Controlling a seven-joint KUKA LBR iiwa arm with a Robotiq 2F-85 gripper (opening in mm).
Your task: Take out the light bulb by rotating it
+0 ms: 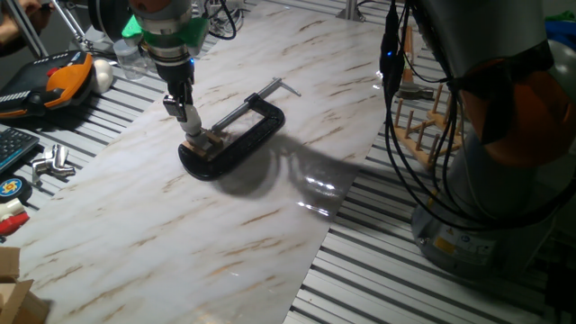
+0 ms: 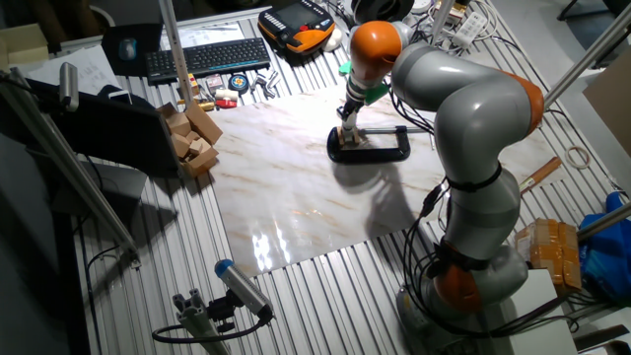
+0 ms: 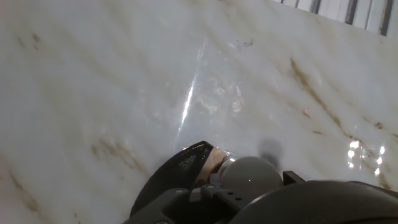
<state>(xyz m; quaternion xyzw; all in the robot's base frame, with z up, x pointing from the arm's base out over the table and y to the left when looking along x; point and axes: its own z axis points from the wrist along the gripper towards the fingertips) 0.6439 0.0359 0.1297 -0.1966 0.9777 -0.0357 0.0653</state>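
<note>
The pincer (image 1: 188, 115) is pointing down over the black C-clamp (image 1: 236, 137), which is lying flat on the marble board (image 1: 180, 225) near the board's far edge. Its fingers are standing closed around the light bulb (image 1: 189, 114), a small white globe sitting upright in the tan wooden socket block (image 1: 204, 143). The block is sitting held between the clamp's frame and its screw pad at the clamp's left end. In the hand view, the light bulb (image 3: 249, 176) is appearing as a grey-white dome right against the pincer body, with the metal base just beside the wooden block (image 3: 213, 162) and the black clamp frame (image 3: 174, 174).

The clamp's screw handle (image 1: 274, 87) is projecting toward the board's far right corner. The near half of the board is lying bare marble up to its near edge. The board is resting on the slatted bench (image 1: 405, 279). To the left of the board, an orange-and-black tool (image 1: 54, 81) and a white egg-shaped object (image 1: 103, 75) are lying on the slats, well apart from the clamp. In the other fixed view, wooden blocks (image 2: 192, 138) are standing just off the board's left corner.
</note>
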